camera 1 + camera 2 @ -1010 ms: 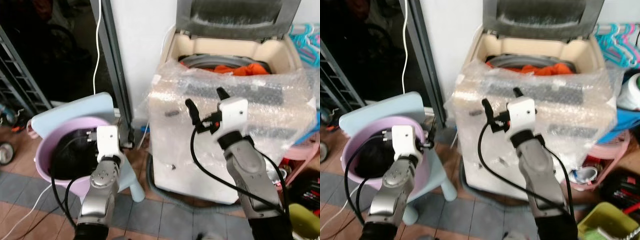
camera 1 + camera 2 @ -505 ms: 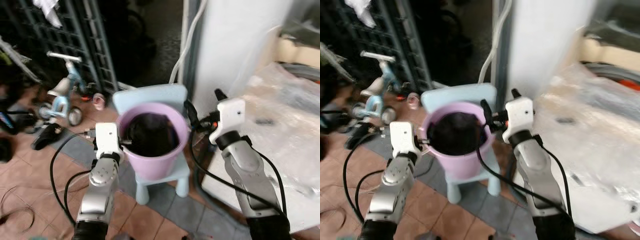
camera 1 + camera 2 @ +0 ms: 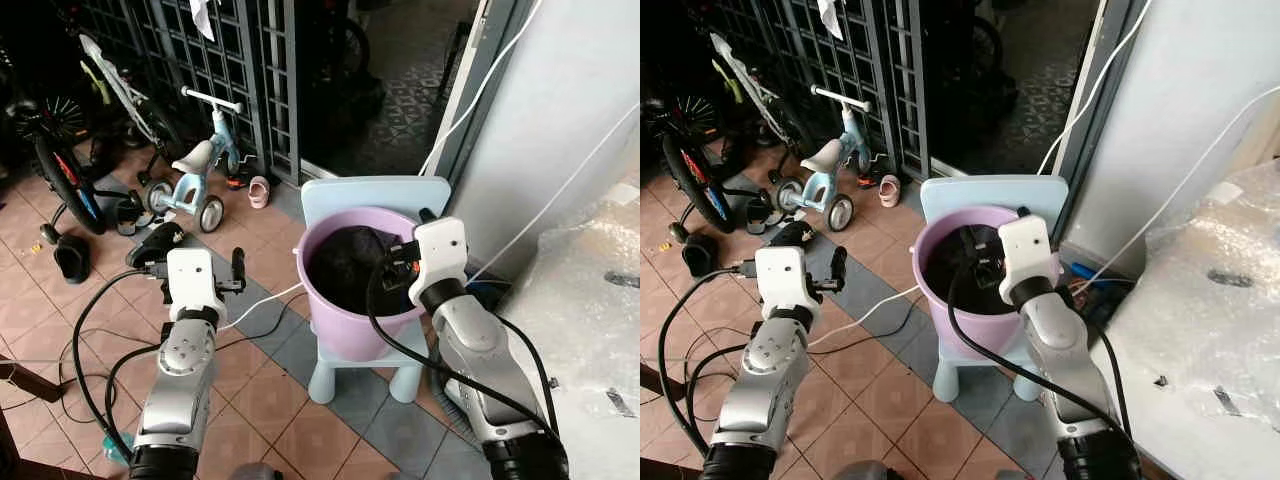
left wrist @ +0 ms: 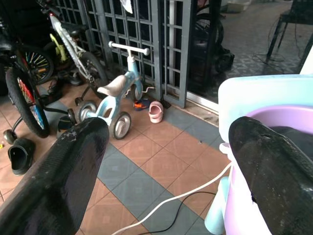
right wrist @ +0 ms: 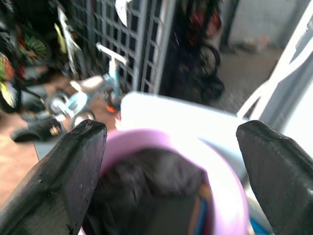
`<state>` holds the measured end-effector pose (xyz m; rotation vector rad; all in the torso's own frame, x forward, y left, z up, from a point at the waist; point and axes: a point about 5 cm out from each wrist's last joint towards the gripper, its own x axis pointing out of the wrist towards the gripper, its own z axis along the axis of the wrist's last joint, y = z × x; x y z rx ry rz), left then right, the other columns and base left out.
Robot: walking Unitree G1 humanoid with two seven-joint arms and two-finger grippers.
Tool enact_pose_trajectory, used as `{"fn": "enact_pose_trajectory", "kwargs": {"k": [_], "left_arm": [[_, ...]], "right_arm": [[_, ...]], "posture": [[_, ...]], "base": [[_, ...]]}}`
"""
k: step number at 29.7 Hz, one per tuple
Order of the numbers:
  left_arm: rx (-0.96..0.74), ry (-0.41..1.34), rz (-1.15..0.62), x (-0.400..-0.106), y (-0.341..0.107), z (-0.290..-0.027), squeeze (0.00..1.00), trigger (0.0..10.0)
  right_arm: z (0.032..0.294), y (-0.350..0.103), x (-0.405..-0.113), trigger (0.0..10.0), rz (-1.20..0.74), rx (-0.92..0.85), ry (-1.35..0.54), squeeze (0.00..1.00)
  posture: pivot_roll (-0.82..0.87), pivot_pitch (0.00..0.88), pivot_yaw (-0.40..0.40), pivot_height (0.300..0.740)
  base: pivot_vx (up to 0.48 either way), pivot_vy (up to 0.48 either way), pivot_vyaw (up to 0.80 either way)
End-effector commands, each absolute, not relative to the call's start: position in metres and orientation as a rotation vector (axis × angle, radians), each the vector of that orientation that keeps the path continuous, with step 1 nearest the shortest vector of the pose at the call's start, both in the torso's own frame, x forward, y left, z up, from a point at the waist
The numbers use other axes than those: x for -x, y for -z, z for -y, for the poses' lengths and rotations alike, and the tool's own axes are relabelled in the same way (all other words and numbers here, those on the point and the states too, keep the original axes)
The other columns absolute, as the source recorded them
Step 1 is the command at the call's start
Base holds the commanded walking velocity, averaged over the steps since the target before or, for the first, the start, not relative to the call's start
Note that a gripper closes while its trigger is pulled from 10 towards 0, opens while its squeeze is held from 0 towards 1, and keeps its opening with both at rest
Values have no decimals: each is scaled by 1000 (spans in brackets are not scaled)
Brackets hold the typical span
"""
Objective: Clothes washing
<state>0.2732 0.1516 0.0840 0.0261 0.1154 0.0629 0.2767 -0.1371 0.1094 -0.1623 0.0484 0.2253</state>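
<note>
A purple bucket [image 3: 352,318] stands on a pale blue child's chair [image 3: 374,191] in the middle of the head views. Dark clothes [image 3: 345,262] fill it, seen close in the right wrist view as dark clothes [image 5: 149,196]. My right gripper [image 3: 405,252] is open at the bucket's right rim, fingers spread over the clothes and holding nothing. To the left of the bucket, over the tiled floor, my left gripper [image 3: 196,264] is open and empty. Its wrist view has the bucket rim [image 4: 266,115] past one finger. The washing machine in bubble wrap [image 3: 592,300] is at the right edge.
A small blue balance bike [image 3: 203,165], a bicycle [image 3: 62,150], shoes [image 3: 72,258] and a pink slipper [image 3: 258,190] lie on the floor before a dark metal gate [image 3: 240,60]. White cables [image 3: 262,303] cross the tiles. A white wall [image 3: 570,110] stands to the right of the bucket.
The camera has swung left: the washing machine slid to the right edge and the bucket came to the middle. My right gripper now sits over the bucket's rim.
</note>
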Motion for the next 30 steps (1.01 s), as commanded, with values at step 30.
{"fn": "enact_pose_trajectory", "kwargs": {"k": [30], "left_arm": [[-63,-127,-153,-267,-71,-166,0,10000]], "right_arm": [[151,-39,-266,10000,-397,87,-183,0]], "posture": [[-35,0,26,740]], "base": [[399,0,0]]}}
